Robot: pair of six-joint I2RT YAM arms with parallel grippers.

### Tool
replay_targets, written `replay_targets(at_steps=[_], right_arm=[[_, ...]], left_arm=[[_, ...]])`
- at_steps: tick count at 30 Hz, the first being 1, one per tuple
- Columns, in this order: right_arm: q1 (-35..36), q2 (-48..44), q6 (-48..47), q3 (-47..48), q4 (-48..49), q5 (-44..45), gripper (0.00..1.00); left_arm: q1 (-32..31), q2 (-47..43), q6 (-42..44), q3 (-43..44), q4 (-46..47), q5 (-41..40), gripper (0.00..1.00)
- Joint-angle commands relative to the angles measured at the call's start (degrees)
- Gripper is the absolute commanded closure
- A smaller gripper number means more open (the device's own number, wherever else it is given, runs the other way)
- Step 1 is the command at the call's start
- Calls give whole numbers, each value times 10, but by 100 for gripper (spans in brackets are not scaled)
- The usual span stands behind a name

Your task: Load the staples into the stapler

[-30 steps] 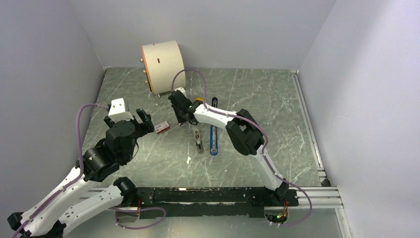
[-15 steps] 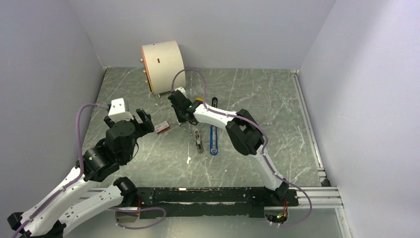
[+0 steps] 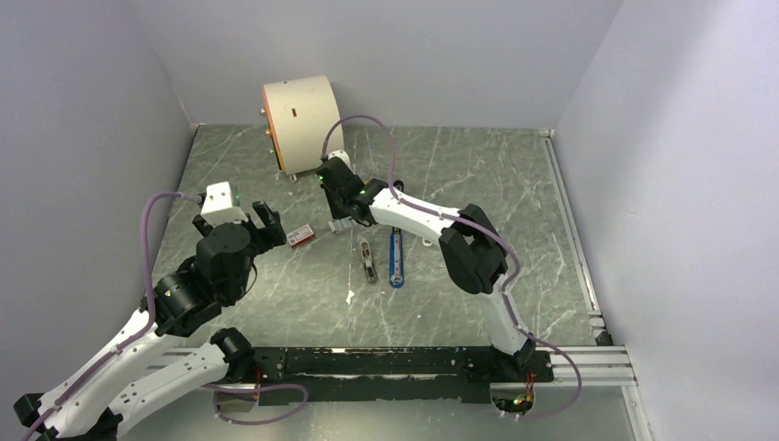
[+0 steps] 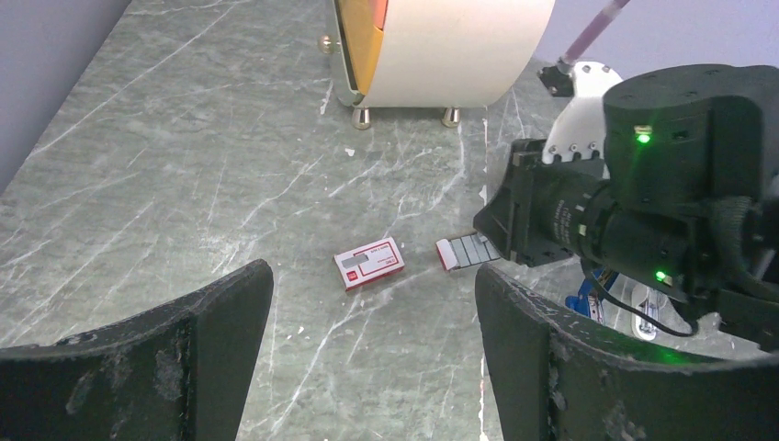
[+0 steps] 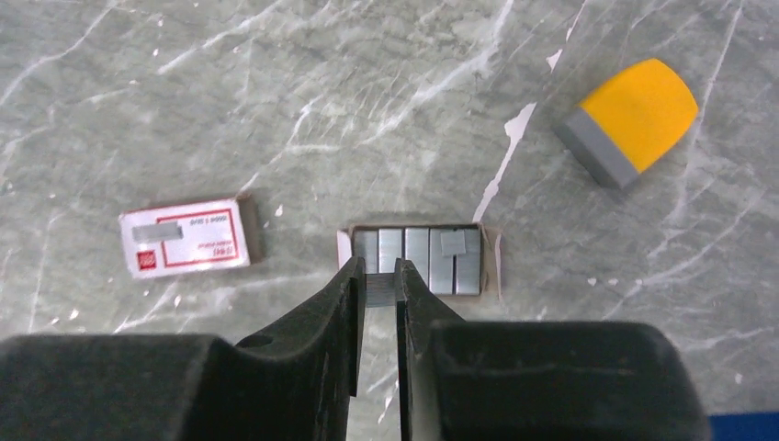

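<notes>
In the right wrist view my right gripper [image 5: 379, 280] is shut on a short silvery staples strip [image 5: 379, 288], held just above the near edge of a small open tray [image 5: 491, 262] with more strips. From the top view this gripper [image 3: 338, 223] is left of the blue stapler [image 3: 396, 257], which lies open and flat on the table. My left gripper [image 4: 372, 367] is open and empty, hovering near the red-and-white box [image 4: 368, 263]. The tray also shows in the left wrist view [image 4: 447, 254].
A cream drum-shaped object [image 3: 301, 124] stands at the back left. A yellow-and-grey block [image 5: 634, 119] lies behind the tray. A dark grey elongated piece [image 3: 368, 262] lies left of the stapler. The red-and-white box [image 3: 300, 237] lies between the two grippers.
My right arm has risen and drawn back a little, its elbow swinging right, with the staples strip pinched in the jaws. My left arm has not moved.
</notes>
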Motion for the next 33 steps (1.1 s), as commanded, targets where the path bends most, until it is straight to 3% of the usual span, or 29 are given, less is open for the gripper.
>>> replay_targets(at_steps=[1, 15, 33], right_arm=[[17, -48, 24, -40, -2, -3, 81], [109, -118, 84, -201, -20, 9, 80], [123, -87, 89, -201, -51, 1, 79]], left_arm=[[3, -4, 5, 0, 9, -11, 14], [3, -6, 4, 0, 9, -11, 15], [3, -7, 4, 0, 10, -13, 14]])
